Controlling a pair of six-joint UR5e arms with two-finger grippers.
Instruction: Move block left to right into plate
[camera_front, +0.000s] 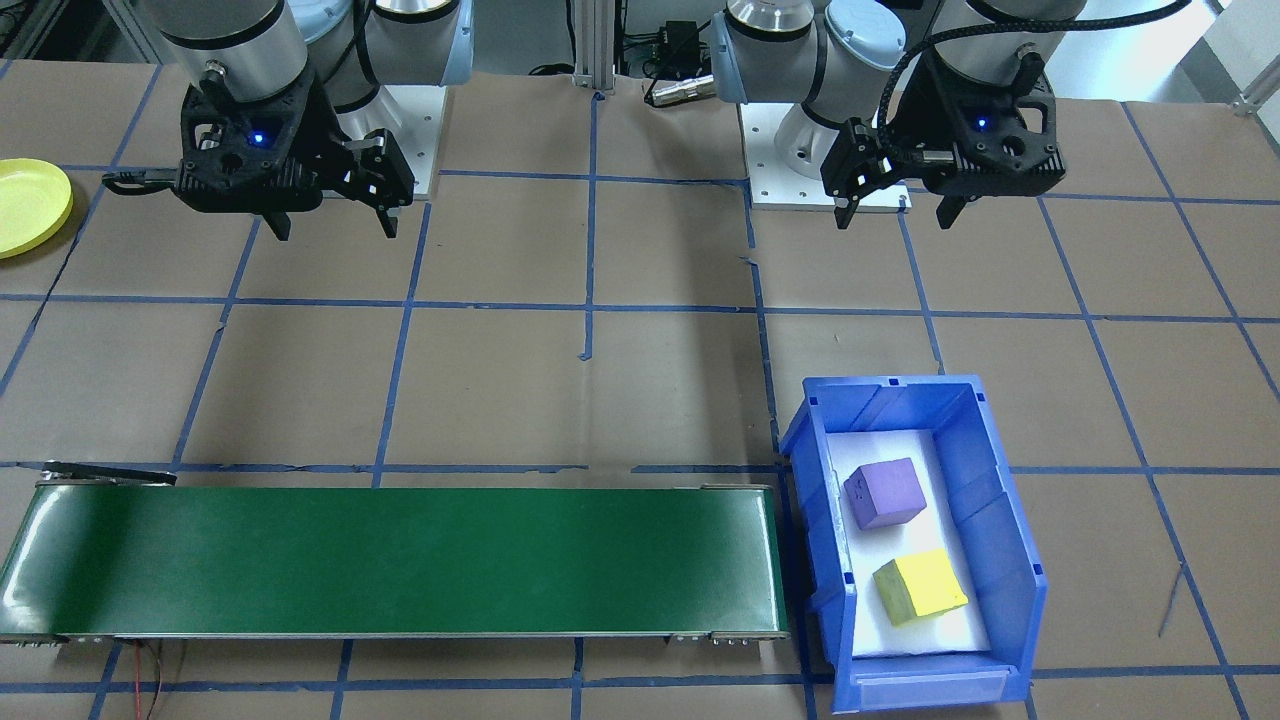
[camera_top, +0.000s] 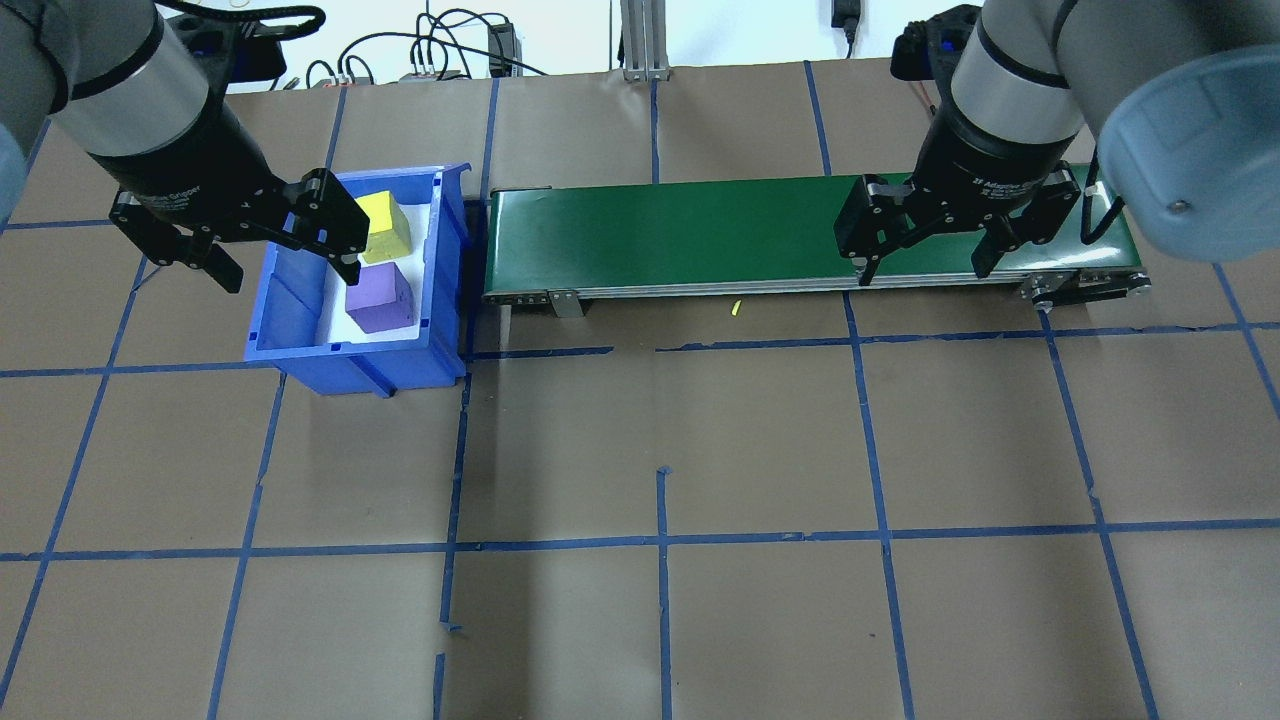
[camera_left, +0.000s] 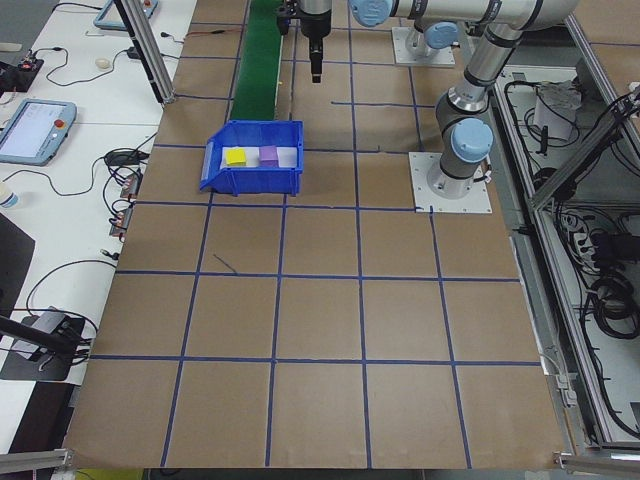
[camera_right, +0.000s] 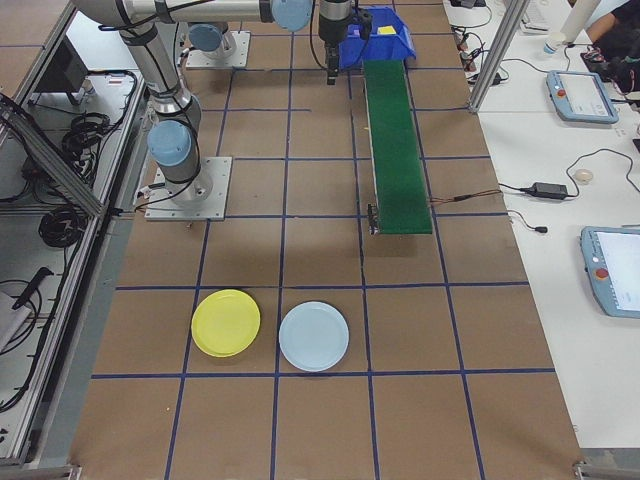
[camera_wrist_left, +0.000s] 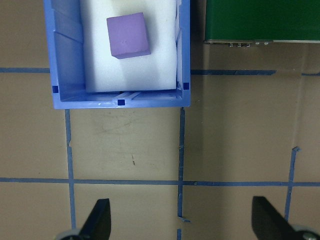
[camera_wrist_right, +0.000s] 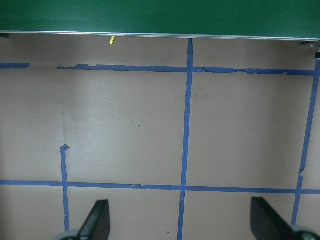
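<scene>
Purple block (camera_front: 884, 493) and yellow block (camera_front: 919, 586) judged light, foam-like, slightly compressible; flat opposite faces to be gripped. Left hand (camera_top: 232, 252) and right hand (camera_top: 925, 259) both spread, empty.

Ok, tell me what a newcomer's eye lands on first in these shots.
Probably the bright blue plastic bin at the table's left end, holding a purple foam cube and a yellow foam cube on white padding. Next, the long green conveyor belt beside it. Both the left gripper and right gripper hang open and empty above.
</scene>
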